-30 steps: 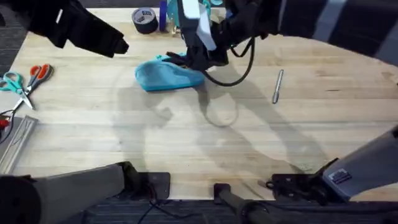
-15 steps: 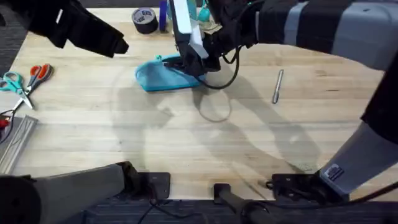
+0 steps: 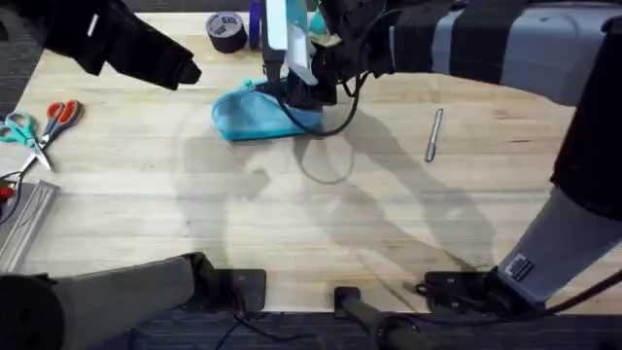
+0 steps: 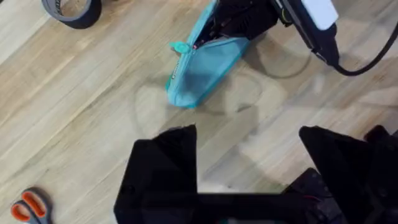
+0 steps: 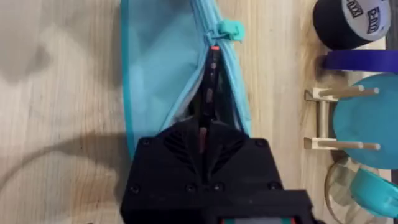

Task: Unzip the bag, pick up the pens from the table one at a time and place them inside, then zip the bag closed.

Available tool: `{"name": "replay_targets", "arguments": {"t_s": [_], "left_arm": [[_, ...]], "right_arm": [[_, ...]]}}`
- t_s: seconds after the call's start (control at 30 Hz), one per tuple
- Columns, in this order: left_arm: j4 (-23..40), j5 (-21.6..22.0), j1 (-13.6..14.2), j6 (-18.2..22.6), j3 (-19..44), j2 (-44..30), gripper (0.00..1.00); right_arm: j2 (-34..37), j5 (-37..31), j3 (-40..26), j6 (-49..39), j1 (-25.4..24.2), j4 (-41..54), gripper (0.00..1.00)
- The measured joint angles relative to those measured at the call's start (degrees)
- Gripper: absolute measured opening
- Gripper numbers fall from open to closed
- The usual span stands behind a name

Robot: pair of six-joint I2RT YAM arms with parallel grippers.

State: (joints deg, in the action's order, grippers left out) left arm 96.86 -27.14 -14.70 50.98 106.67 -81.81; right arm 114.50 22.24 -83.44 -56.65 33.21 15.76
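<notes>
The light blue bag point(image 3: 255, 117) lies at the far middle of the table point(image 3: 292, 228) with its zipper open and the teal pull point(image 5: 228, 29) at one end. My right gripper point(image 3: 296, 95) is down at the bag's mouth, shut on the black pen point(image 5: 210, 84), which points into the opening point(image 5: 205, 93) along the zipper line. The silver-grey pen point(image 3: 434, 134) lies on the wood to the right of the bag. My left gripper point(image 4: 249, 168) hovers left of the bag point(image 4: 199, 71), open and holding nothing.
Orange and teal scissors point(image 3: 39, 124) lie at the left edge beside a clear ruler point(image 3: 24, 226). A black tape roll point(image 3: 225, 31) and a round teal stand point(image 5: 367, 118) sit just behind the bag. The near half of the table is bare wood.
The right gripper has shifted a little to the left along the bag with the black pen, lower into the opening. The left arm has not moved.
</notes>
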Motion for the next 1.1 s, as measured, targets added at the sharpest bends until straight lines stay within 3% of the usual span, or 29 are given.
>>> {"name": "replay_targets", "arguments": {"t_s": [0.67, 0.73, 0.9, 0.97, 1.1], "left_arm": [[0.0, 0.0, 0.0, 0.0, 0.0, 0.0, 0.995], [0.0, 0.0, 0.0, 0.0, 0.0, 0.0, 0.995], [0.0, 0.0, 0.0, 0.0, 0.0, 0.0, 0.995], [0.0, 0.0, 0.0, 0.0, 0.0, 0.0, 0.995], [0.0, 0.0, 0.0, 0.0, 0.0, 0.0, 0.995]], "right_arm": [[0.0, 0.9, 0.0, 1.8, 2.1, 1.4, 0.046], [0.0, 1.1, 0.0, 2.4, 2.2, 1.3, 0.201], [0.0, 1.4, 0.0, 2.4, 2.7, 1.5, 0.920], [0.0, 1.5, 0.0, 2.5, 2.9, 1.6, 0.990], [0.0, 1.5, 0.0, 2.7, 2.9, 1.6, 0.997]]}}
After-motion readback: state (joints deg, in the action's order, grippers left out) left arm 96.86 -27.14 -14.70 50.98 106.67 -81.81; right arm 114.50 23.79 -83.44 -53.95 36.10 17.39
